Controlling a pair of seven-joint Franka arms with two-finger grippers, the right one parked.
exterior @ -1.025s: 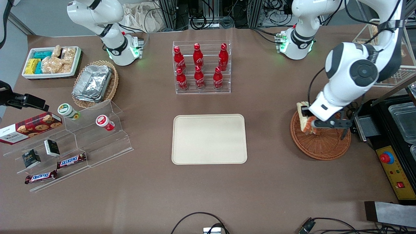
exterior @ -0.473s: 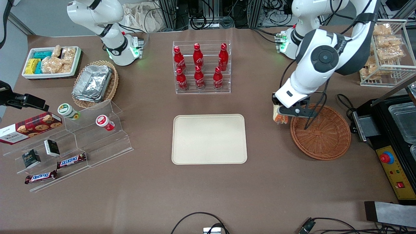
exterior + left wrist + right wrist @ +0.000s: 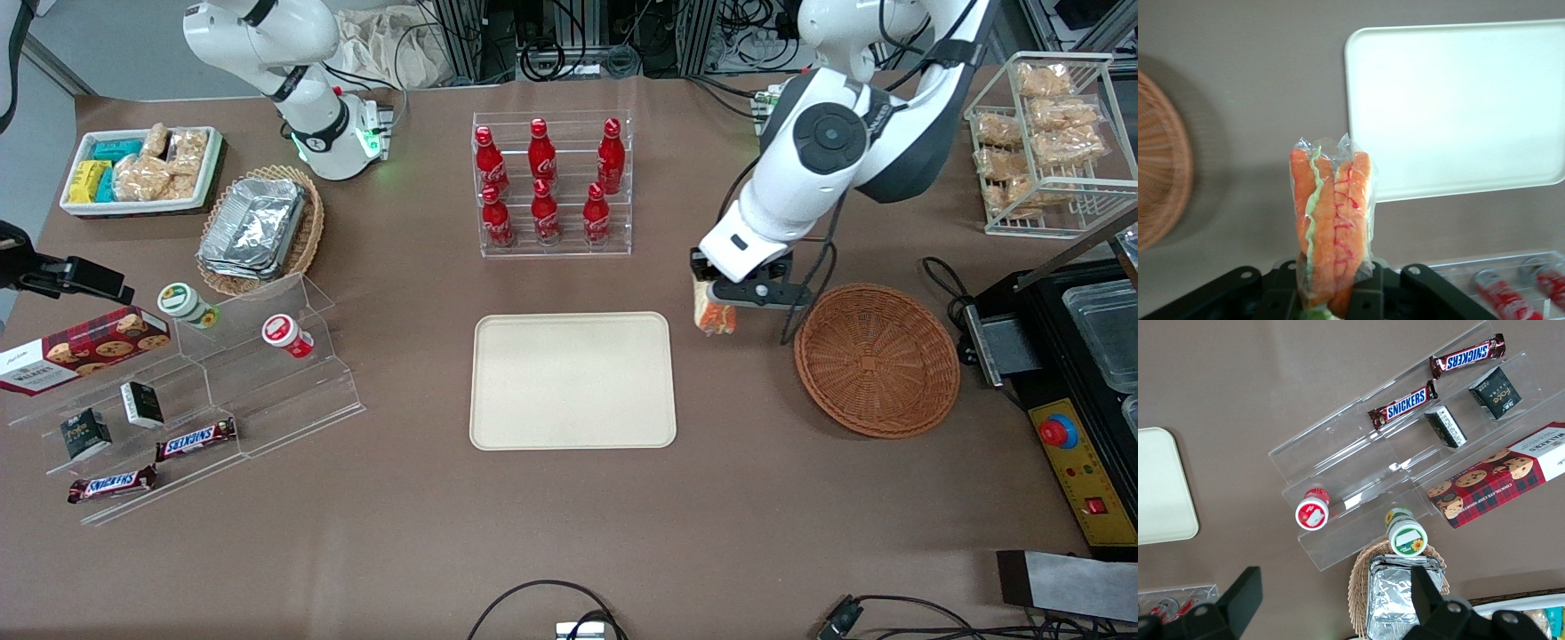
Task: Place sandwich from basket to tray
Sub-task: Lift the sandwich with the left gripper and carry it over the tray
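Now gripper (image 3: 714, 300) grips sandwich (image 3: 713, 316) (airborne) between basket (image 3: 877, 359), tray (image 3: 572, 380).

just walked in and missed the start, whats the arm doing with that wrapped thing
The working arm's claw is shut on the wrapped sandwich, holding it in the air above the bare table between the round wicker basket and the cream tray. The basket has nothing in it and the tray has nothing on it. In the left wrist view the sandwich stands upright in the claw, with the tray in sight. It is not yet over the tray, so the placing is not yet done.
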